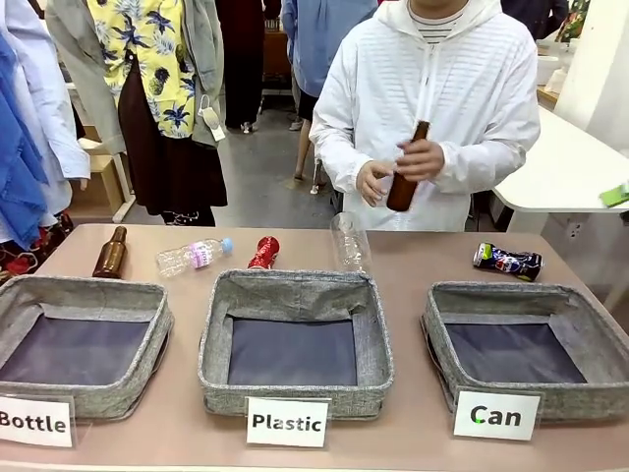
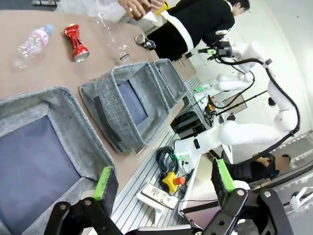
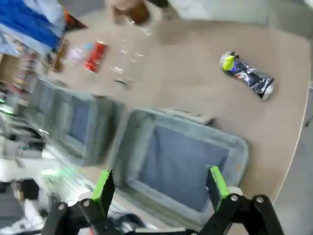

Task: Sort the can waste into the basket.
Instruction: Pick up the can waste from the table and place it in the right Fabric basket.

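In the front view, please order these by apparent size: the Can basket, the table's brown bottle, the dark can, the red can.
1. Can basket.
2. Brown bottle on the table and dark can: alike, not ranked.
3. Red can, smallest.

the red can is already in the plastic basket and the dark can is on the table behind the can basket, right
Not quite: the front view shows the red can lying on the table behind the Plastic basket, not in it. The dark can is on the table behind the Can basket, as you said.
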You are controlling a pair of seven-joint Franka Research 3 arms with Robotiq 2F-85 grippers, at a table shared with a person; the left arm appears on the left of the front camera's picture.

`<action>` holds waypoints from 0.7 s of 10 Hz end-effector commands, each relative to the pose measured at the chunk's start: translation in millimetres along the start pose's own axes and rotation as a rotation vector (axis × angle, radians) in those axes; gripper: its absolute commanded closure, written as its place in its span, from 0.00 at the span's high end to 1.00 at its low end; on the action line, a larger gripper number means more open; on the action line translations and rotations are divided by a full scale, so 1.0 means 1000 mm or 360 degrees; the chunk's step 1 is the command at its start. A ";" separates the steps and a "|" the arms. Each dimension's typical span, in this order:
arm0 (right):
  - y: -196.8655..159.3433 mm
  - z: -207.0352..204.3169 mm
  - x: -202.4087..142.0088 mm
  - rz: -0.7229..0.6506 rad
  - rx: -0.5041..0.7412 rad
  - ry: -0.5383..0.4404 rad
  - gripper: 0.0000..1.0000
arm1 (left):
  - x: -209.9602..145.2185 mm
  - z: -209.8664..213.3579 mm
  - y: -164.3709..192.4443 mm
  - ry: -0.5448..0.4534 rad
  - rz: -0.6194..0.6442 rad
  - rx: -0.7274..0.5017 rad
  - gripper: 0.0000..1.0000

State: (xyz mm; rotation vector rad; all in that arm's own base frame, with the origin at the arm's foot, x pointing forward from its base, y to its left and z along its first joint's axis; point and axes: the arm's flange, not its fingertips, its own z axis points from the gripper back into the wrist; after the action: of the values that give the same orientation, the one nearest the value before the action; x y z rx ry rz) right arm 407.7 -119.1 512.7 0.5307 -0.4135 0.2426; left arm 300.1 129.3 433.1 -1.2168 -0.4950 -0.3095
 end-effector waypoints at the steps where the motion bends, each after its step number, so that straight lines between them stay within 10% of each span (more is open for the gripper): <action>1: -0.012 -0.033 0.014 0.0283 -0.0405 0.0326 1.00 | 0.003 0.000 0.000 -0.0030 -0.0043 -0.0033 1.00; 4: -0.002 -0.038 0.018 0.0200 -0.0264 0.0224 1.00 | 0.003 0.000 0.000 -0.0030 -0.0043 -0.0033 1.00; 7: -0.035 0.013 -0.028 0.0819 0.0084 0.0055 1.00 | 0.003 0.000 0.000 -0.0030 -0.0043 -0.0033 1.00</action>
State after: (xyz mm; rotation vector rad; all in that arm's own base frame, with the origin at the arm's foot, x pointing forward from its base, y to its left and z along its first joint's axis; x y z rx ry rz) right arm 414.6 -121.7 499.1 0.3478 -0.4078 0.6420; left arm 300.3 130.6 434.3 -1.2148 -0.4970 -0.3090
